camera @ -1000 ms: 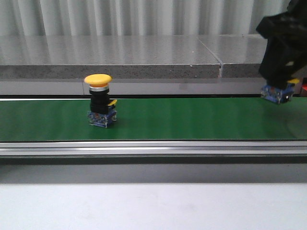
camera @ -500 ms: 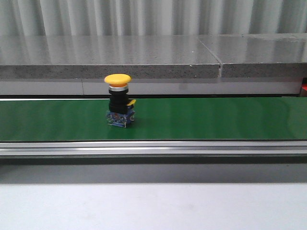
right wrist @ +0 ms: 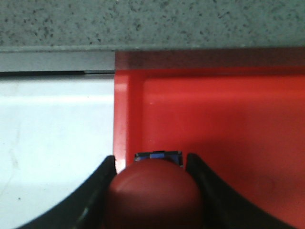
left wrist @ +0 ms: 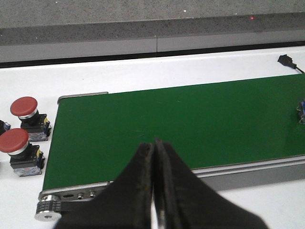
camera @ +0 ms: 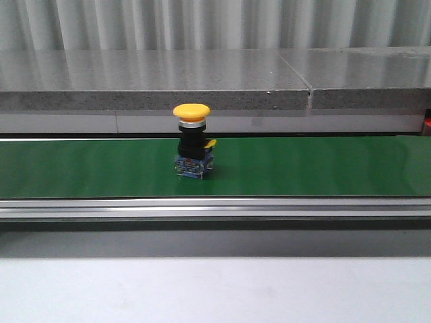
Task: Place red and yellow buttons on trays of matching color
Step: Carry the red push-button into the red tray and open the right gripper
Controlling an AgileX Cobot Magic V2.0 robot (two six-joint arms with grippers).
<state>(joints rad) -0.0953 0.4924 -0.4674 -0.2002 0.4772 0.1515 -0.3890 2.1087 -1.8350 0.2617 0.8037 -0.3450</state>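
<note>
Green belt: a flat green conveyor belt with a silver metal rail along its near edge runs across the front view.
Yellow button: a push button with a yellow mushroom cap, black collar and blue block base stands upright on the belt, a little toward 9 o'clock of the front view's centre.
Red buttons at the belt end: two push buttons with red mushroom caps stand side by side on the white table, just off the belt's end.
Left gripper: the black left gripper hangs over the belt's near rail, its fingers pressed together with nothing between them.
Right gripper: the black right gripper clamps a red-capped push button, cap between the fingers.
Red tray: a red plastic tray lies under the held button, close to the tray's edge beside the white table.
</note>
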